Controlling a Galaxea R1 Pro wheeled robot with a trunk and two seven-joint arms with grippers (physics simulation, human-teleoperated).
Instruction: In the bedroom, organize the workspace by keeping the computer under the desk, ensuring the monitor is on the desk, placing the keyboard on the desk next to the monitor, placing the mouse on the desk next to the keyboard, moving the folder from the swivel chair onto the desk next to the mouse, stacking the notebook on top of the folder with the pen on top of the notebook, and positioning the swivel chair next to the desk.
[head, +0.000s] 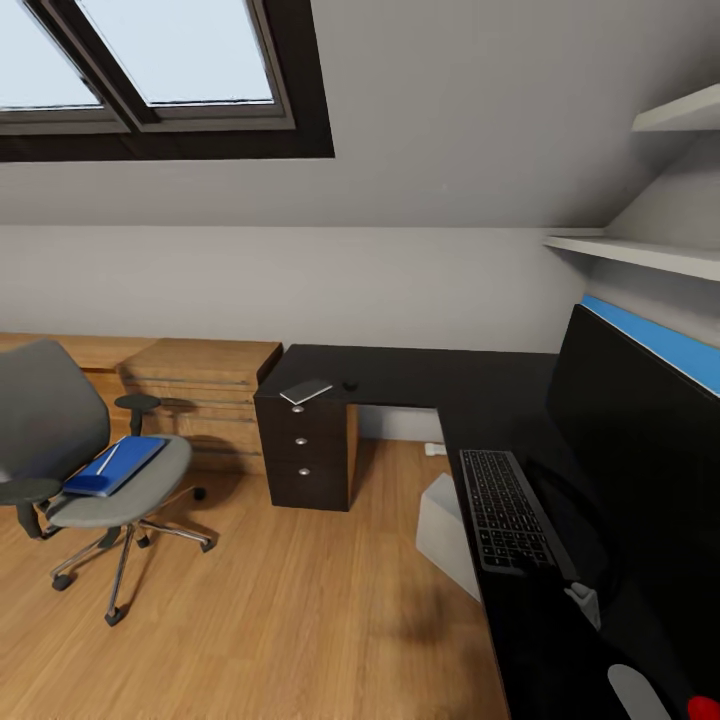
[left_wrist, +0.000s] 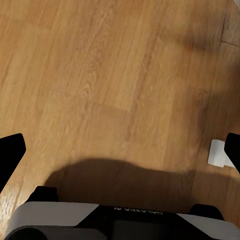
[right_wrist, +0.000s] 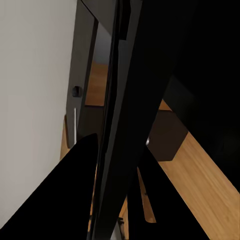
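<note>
The monitor (head: 640, 420) stands on the right wing of the black desk (head: 420, 372), with the keyboard (head: 505, 510) lying in front of it. In the right wrist view the keyboard's thin edge (right_wrist: 117, 100) runs between the dark fingers (right_wrist: 75, 195) of my right gripper (right_wrist: 120, 145), which is shut on it. The grey notebook (head: 306, 391) and the small black mouse (head: 350, 384) lie on the far desk corner above the drawers. The swivel chair (head: 40, 420) stands at the left with the blue folder (head: 115, 466) and the white pen (head: 108, 459) on its seat. The light grey computer (head: 445, 530) sits under the desk. My left gripper (left_wrist: 120, 145) hangs open over the wood floor.
Low wooden shelving (head: 200, 385) lines the back wall between chair and desk. White wall shelves (head: 640, 250) hang above the monitor. A small white object (left_wrist: 217, 152) lies on the floor near my left gripper. Open wood floor (head: 280, 610) spreads between chair and desk.
</note>
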